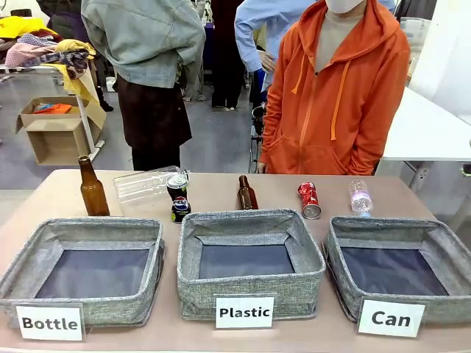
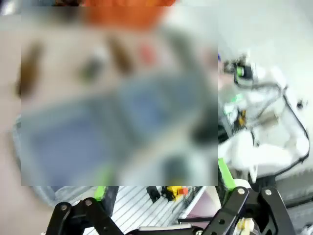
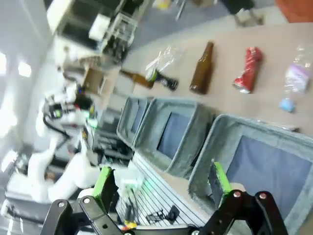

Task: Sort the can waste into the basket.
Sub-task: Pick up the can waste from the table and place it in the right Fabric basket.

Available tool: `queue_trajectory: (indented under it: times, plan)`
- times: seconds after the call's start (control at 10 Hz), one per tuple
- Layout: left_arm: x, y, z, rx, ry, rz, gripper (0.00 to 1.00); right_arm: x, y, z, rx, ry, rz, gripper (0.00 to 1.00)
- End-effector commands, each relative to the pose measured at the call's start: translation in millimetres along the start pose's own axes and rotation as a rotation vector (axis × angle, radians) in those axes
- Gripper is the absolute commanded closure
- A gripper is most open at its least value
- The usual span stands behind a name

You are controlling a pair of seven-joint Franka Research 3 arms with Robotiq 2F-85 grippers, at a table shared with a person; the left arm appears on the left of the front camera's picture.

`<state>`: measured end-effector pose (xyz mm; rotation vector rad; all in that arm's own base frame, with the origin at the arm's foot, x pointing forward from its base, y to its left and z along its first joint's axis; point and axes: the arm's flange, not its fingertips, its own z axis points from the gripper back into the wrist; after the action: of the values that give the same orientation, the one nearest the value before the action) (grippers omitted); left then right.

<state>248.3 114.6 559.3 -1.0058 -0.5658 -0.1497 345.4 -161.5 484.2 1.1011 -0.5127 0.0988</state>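
Can [image 3: 248, 70], red, well beyond wide right gripper [image 3: 161, 182]; left gripper [image 2: 163, 183] seemingly wide, blurred.

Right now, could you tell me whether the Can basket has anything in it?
Empty: the Can basket shows only its bare dark bottom; the red can lies outside, behind it.

The left gripper [image 2: 161, 183] and right gripper [image 3: 161, 181] are black jointed linkages with round silver screws and bright green pads [image 3: 103, 182], and beyond the fingers [image 2: 224, 172] the white right arm [image 2: 264, 152] carries black cables.
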Motion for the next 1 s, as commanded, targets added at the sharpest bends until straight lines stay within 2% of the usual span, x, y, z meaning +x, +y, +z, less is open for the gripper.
queue_trajectory:
  times: [0.0,0.2,0.3,0.4,0.9]
  plan:
    - [-75.2,60.1,-36.0,-0.034,-0.142,0.126,0.00,17.2,-15.5,2.7,0.004,-0.100,-0.041,0.00]
    - [-77.5,99.1,-15.0,-0.054,-0.280,0.302,0.00,19.7,-27.6,3.7,-0.013,-0.124,-0.090,0.00]
    - [-72.8,106.8,-17.0,0.037,-0.375,0.379,0.00,20.4,-28.9,-2.3,-0.074,-0.158,-0.067,0.00]
    - [-23.3,94.1,49.8,-0.012,-0.201,0.270,0.00,13.1,-35.4,9.2,-0.013,-0.119,-0.113,0.00]
    - [-23.3,94.1,49.8,-0.012,-0.201,0.270,0.00,13.1,-35.4,9.2,-0.013,-0.119,-0.113,0.00]
